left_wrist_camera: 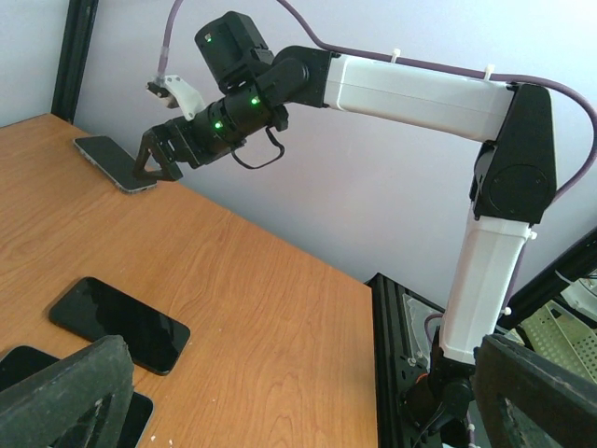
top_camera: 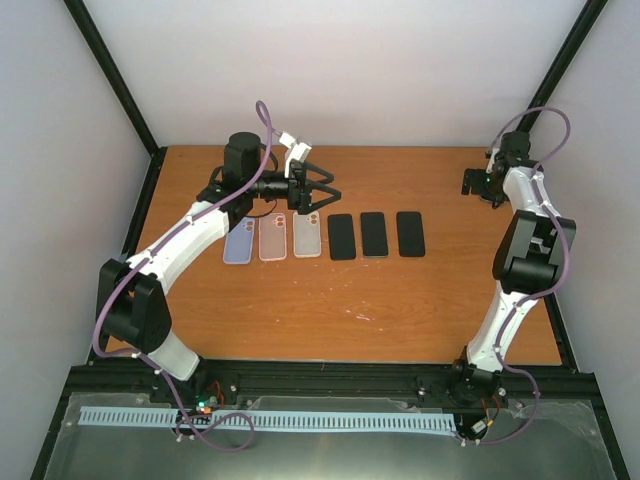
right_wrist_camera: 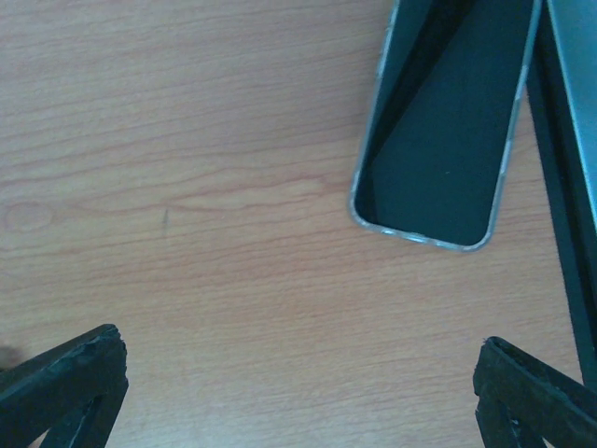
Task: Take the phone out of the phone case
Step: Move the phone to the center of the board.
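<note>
Left claw (top_camera: 322, 190) hangs wide & empty above the far side of a row of items. It's prob. held high so it blocks nothing and can drop in to help.

On the orange-brown wooden surface (top_camera: 400, 310), the row lies flat, L to R:
- lavender translucent case (top_camera: 238, 243)
- pink translucent case (top_camera: 272, 240)
- clear peach-tinted case (top_camera: 307, 237)
- three bare black slab phones (top_camera: 374, 234), side by side w/ small gaps

Cases on one side, phones on the other: reads as a sorted layout, likely finished pairs.

At the far right corner, right claw (right_wrist_camera: 300, 383) is also wide, holding nothing. It hovers over the dark phone in a clear-rimmed case (right_wrist_camera: 443, 121), which lies flat, screen up, beside the black frame rail (right_wrist_camera: 558, 215). The jaws straddle bare wood just short of the phone's end, so the approach seems lined up but there's no grip yet. That phone is the task's item, and it isn't out of its case yet.
</note>
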Robot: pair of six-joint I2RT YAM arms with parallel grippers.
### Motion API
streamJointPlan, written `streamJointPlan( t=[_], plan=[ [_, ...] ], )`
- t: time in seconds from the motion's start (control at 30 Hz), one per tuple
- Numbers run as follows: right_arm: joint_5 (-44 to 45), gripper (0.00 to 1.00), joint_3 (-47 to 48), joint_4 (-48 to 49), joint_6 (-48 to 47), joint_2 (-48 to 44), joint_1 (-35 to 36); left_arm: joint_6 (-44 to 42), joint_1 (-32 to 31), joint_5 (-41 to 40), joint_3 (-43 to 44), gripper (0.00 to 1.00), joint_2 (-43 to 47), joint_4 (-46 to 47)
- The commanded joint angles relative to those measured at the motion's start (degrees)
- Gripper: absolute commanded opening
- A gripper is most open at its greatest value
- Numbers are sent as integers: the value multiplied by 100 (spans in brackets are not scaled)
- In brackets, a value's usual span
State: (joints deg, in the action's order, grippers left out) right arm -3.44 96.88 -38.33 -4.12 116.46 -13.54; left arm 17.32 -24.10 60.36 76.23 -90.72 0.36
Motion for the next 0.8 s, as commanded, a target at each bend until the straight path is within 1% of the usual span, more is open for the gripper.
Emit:
streamJointPlan(
  t=[0.0, 0.13, 0.4, 0.77],
  plan=[
    [3, 100, 359, -149, 242, 220, -170, 13, 48, -7, 31, 100, 69, 97],
    [25, 100, 507, -200, 359, 379, -215, 8, 54, -6, 13, 100, 72, 98],
    [339, 100, 765, -177, 608, 772, -351, 4, 71, 2, 1, 100, 83, 102],
    [493, 100, 1077, -17, 626, 1398, -484, 52, 72, 20, 45, 100, 10, 106]
  ],
)
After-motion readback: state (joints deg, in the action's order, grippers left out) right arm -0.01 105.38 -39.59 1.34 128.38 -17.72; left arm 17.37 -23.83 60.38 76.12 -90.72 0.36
